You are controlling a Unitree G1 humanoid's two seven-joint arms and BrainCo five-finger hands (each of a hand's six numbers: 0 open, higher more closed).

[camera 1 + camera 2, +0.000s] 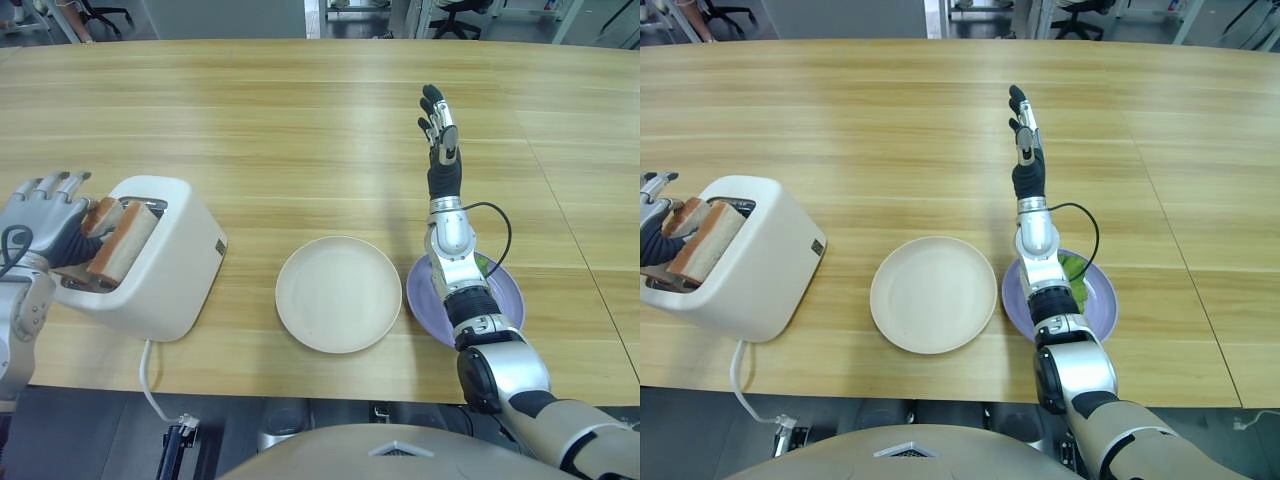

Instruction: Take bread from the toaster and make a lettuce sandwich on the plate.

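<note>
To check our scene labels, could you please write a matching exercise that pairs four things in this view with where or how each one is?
Column one:
1. toaster
2. cream plate
3. purple plate
4. right hand

Column two:
A. empty, lying between the other two items on the tabletop
B. at the robot's right, with a green leaf on it
C. held up, fingers straight, holding nothing
D. at the robot's left, with bread slices standing in its slots

Pairs: 1-D, 2-A, 3-B, 4-C
</note>
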